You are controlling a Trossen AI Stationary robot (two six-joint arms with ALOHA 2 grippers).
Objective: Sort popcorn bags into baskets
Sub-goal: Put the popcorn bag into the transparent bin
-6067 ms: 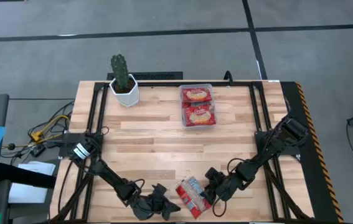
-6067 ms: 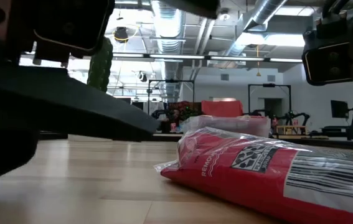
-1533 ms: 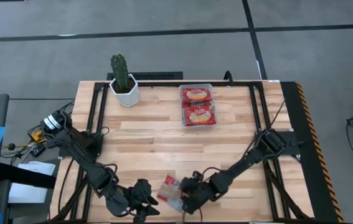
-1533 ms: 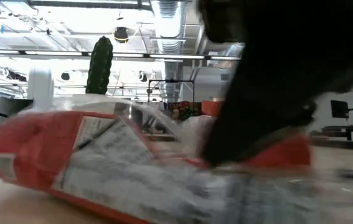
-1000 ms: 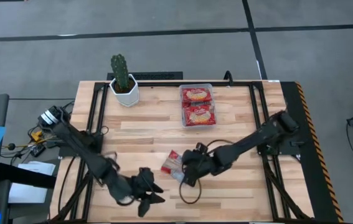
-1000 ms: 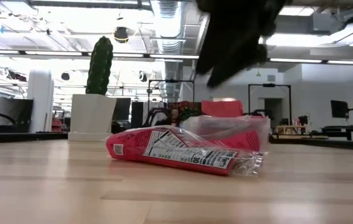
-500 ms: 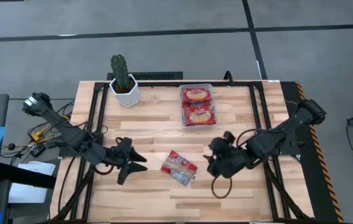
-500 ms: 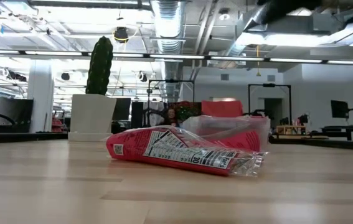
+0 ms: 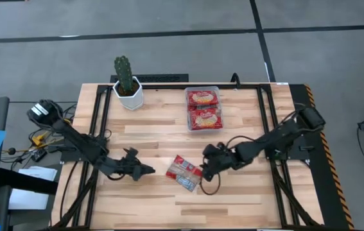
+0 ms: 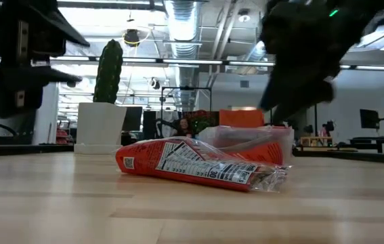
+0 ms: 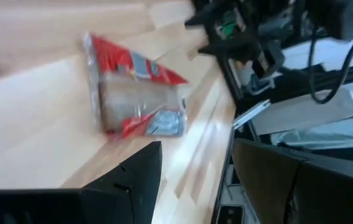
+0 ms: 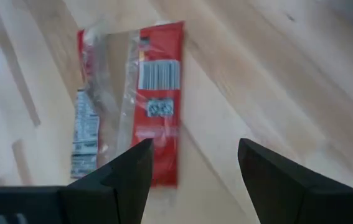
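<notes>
One red popcorn bag (image 9: 185, 172) lies flat on the wooden table, label side up, its clear-and-grey panel showing in the low view (image 10: 198, 166). My left gripper (image 9: 142, 170) hovers open just to its left and points at the bag (image 11: 132, 93). My right gripper (image 9: 206, 168) hovers open just to its right, with the bag (image 12: 129, 106) ahead of its fingers. The clear tray (image 9: 218, 90) sits at the far middle of the table and holds two red packets (image 9: 204, 109).
A white pot with a cactus (image 9: 127, 83) stands at the far left of the table. Black frame rails (image 9: 266, 115) run along both sides. Bare wood lies between the bag and the tray (image 10: 273, 139).
My right gripper drew back from the bag toward the table's right, then came in close to it again. My left gripper rose from the near edge toward the table's middle and now sits just left of the bag. The bag has moved in from the near edge.
</notes>
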